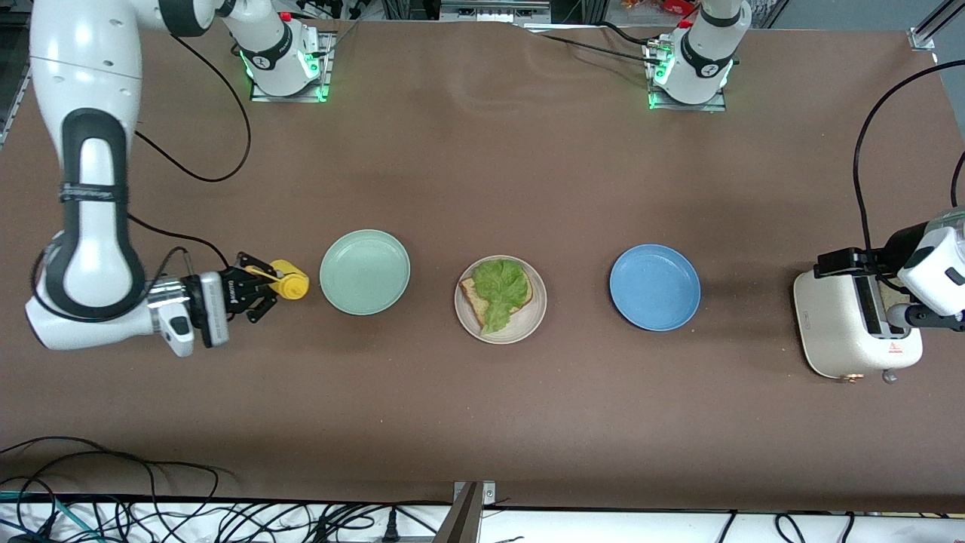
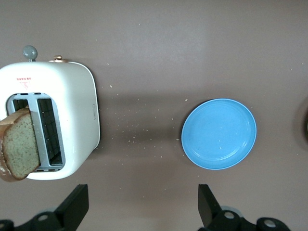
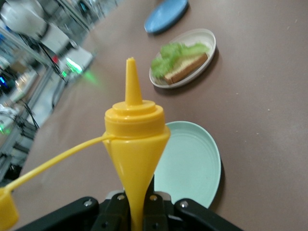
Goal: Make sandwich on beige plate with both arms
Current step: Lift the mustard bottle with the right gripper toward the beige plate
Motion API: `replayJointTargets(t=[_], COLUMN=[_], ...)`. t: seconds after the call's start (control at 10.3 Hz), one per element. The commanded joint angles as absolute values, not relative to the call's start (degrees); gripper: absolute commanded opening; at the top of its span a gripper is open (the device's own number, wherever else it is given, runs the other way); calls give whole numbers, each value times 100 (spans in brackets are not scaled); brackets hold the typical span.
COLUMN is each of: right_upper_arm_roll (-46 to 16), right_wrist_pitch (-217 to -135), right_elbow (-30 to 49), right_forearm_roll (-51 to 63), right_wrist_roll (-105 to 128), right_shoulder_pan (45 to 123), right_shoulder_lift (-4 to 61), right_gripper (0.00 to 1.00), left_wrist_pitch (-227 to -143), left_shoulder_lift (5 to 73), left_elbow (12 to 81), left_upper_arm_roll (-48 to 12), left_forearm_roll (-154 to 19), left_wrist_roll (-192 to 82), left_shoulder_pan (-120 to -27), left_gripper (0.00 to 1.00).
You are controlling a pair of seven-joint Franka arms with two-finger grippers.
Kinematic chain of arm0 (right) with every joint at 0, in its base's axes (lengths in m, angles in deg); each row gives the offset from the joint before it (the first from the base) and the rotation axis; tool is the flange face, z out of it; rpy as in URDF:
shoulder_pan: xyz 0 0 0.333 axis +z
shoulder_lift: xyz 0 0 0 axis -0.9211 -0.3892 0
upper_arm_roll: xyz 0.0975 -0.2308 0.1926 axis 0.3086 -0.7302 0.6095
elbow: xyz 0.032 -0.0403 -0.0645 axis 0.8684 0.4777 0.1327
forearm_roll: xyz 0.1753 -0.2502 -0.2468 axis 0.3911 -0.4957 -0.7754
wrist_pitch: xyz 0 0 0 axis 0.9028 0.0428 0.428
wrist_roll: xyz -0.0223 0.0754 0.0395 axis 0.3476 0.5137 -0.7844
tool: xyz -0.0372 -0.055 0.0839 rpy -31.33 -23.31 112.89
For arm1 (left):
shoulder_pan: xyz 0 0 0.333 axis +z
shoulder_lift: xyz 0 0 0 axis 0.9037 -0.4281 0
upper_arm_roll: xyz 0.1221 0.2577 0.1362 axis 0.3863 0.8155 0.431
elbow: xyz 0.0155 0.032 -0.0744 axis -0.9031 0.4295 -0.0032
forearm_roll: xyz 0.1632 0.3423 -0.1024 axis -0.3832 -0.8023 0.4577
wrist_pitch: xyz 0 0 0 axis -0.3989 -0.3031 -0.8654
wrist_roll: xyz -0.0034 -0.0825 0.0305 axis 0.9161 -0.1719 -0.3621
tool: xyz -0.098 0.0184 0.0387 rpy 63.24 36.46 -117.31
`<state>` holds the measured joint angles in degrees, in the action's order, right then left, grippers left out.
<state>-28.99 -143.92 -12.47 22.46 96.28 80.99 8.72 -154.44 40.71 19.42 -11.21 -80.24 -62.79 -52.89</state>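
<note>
The beige plate (image 1: pixel 529 323) sits mid-table and carries one slice of brown bread (image 1: pixel 473 295) with a ruffled green lettuce leaf (image 1: pixel 500 289) on top; the right wrist view also shows this plate (image 3: pixel 209 37). My right gripper (image 1: pixel 260 291) (image 3: pixel 136 204) hangs over the table beside the mint-green plate, shut on a yellow squeeze bottle (image 1: pixel 289 285) (image 3: pixel 137 139) whose nozzle points toward the plates. A second bread slice (image 2: pixel 19 144) stands in a slot of the white toaster (image 1: pixel 837 324) (image 2: pixel 72 120). My left gripper (image 2: pixel 143 207) is open and holds nothing, over the table by the toaster.
A mint-green plate (image 1: pixel 365 271) (image 3: pixel 192 163) lies toward the right arm's end and a blue plate (image 1: pixel 654 287) (image 2: pixel 219 134) toward the left arm's end, neither holding anything. Crumbs dot the brown table between the toaster and the blue plate. Cables run along the table edge nearest the front camera.
</note>
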Motion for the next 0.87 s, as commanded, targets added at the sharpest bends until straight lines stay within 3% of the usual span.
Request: replayJointTargets(t=[0.0,0.78], right_upper_arm_roll=[-2941,-2941], right_wrist_pitch=[-14864,-16008], right_elbow=[-1445,-2307], right_forearm_roll=[1641,-2559], right_wrist_roll=[8840,6010], right_shoulder_pan=[8745,11410], right_shoulder_lift=[946,780], right_gripper=[0,0], left_wrist_pitch=[-15448,-15448], left_shoulder_lift=[4109,4100], left_elbow=[1974,1974], left_upper_arm_roll=[-1157,-1157], left_forearm_roll=[-8172,-8172], left_wrist_roll=[-6370,-6370], left_shoulder_pan=[-5270,-5270], left_gripper=[100,100])
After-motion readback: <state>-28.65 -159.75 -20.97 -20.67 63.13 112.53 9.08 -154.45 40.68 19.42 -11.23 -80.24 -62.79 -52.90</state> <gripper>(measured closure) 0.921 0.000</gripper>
